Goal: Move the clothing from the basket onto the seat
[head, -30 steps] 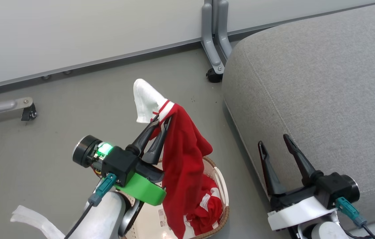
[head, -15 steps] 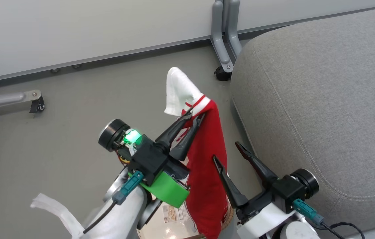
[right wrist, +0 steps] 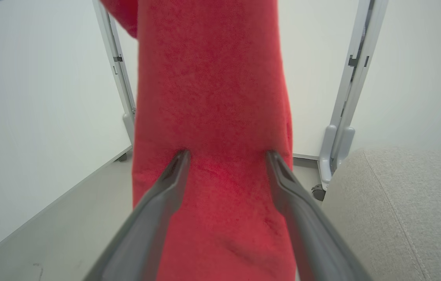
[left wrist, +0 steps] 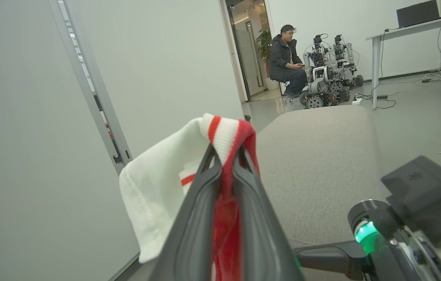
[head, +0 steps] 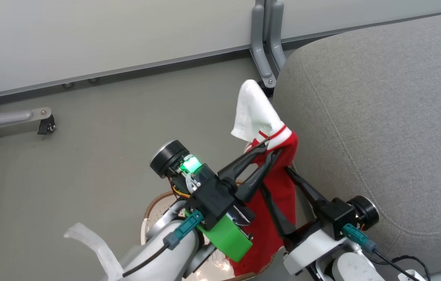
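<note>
A red garment [head: 287,201] with a white panel [head: 253,111] hangs from my left gripper [head: 272,150], which is shut on its striped edge beside the seat's left corner. In the left wrist view the left gripper [left wrist: 226,154] pinches the same red and white cloth [left wrist: 158,183]. My right gripper [head: 276,179] is open, its fingers standing either side of the hanging red cloth lower down. In the right wrist view the cloth [right wrist: 212,97] hangs just beyond the right gripper's open fingers. The basket [head: 153,203] shows a bit of rim under my left arm. The grey seat [head: 380,117] lies to the right. A second garment is hidden.
A grey partition leg with a castor [head: 263,66] stands by the seat's far-left corner, and another castor leg [head: 43,119] sits at the left. A white wall panel runs along the back. In the left wrist view a person [left wrist: 287,66] sits by several robots beyond the seat.
My left gripper has carried the garment up and right, to the seat's corner. My right gripper swung left, and its open fingers now bracket the hanging cloth. The camera also shifted.
</note>
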